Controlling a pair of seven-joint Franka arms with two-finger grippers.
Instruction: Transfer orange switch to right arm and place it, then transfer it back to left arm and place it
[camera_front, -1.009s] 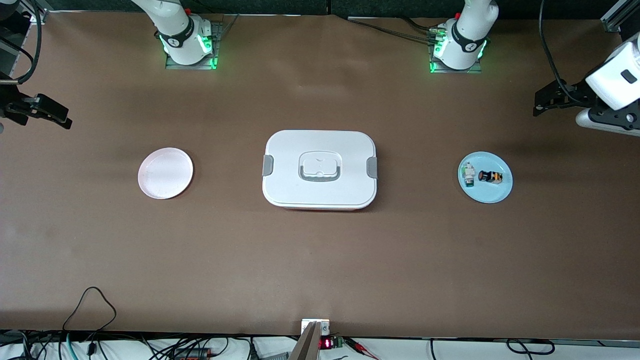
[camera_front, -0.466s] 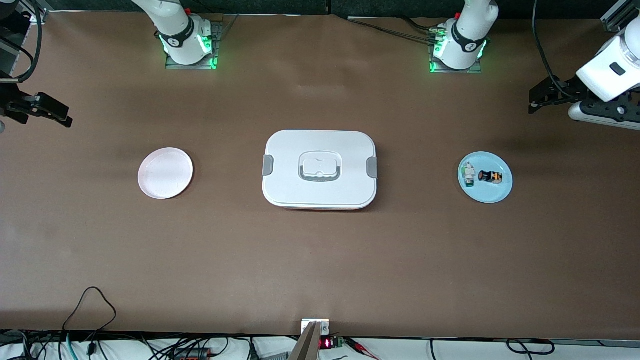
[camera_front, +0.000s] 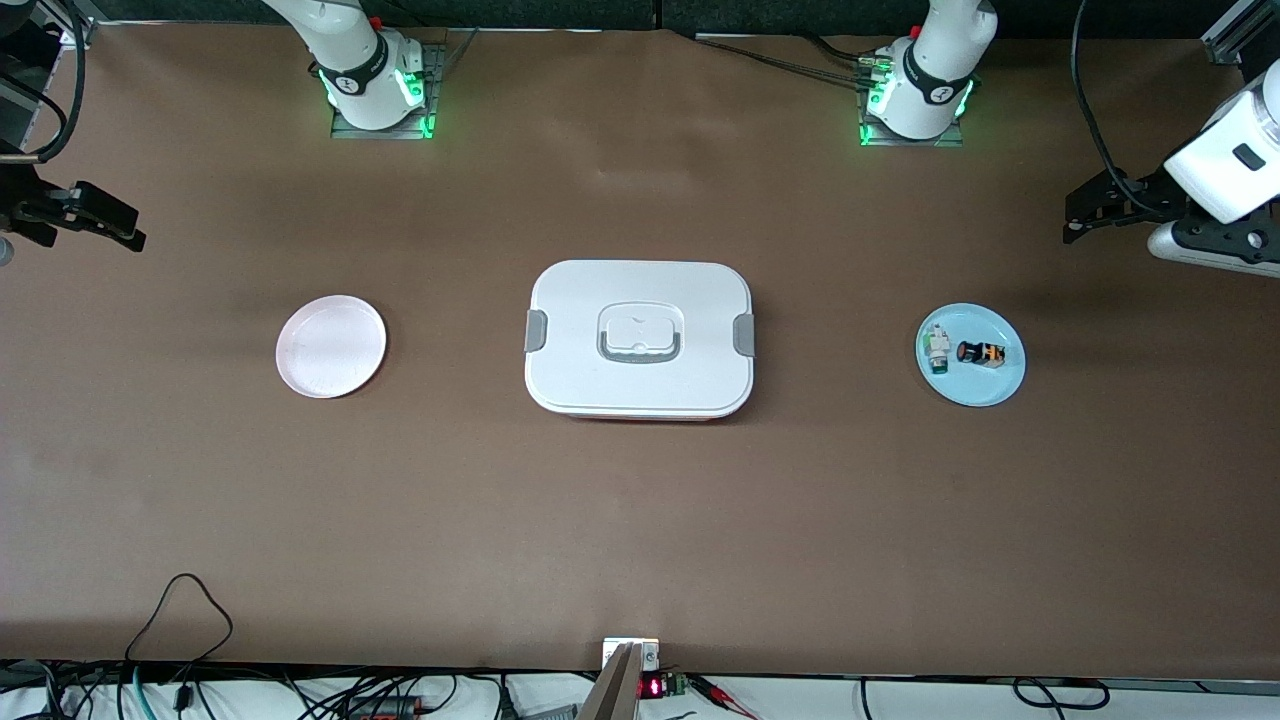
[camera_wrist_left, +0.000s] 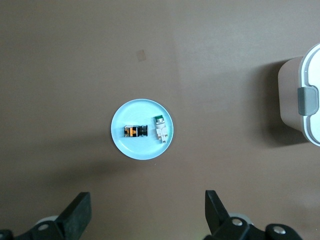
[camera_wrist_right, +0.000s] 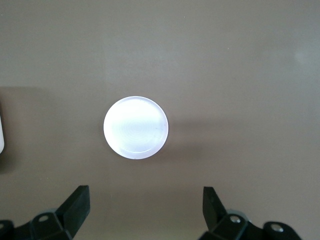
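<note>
The white box (camera_front: 640, 340) with grey side clasps sits in the middle of the brown worktop (camera_front: 640, 520), lid on. Taking the box as the centre of a clock seen from the front camera, the light blue plate (camera_front: 996, 383) lies at three o'clock, toward the left arm's end, and the pale pink plate (camera_front: 331, 346) at nine o'clock, toward the right arm's end; both are well apart from the box.

The orange switch (camera_front: 981, 353) lies on its side on the blue plate, just beside a small white-and-green component (camera_front: 937, 349), which is the one nearer the box. Whether the two touch is hard to tell from here.

The left pincer (camera_wrist_left: 148, 220) hangs in the air over the bare worktop near the blue plate, at about one o'clock from it, its fingers (camera_wrist_left: 216, 210) spread wide and released, grasping nothing. The right pincer (camera_wrist_right: 146, 212) hangs over the worktop at the right arm's end, about ten o'clock from the pink plate, likewise released with its fingers (camera_wrist_right: 77, 205) wide apart and nothing between them.
</note>
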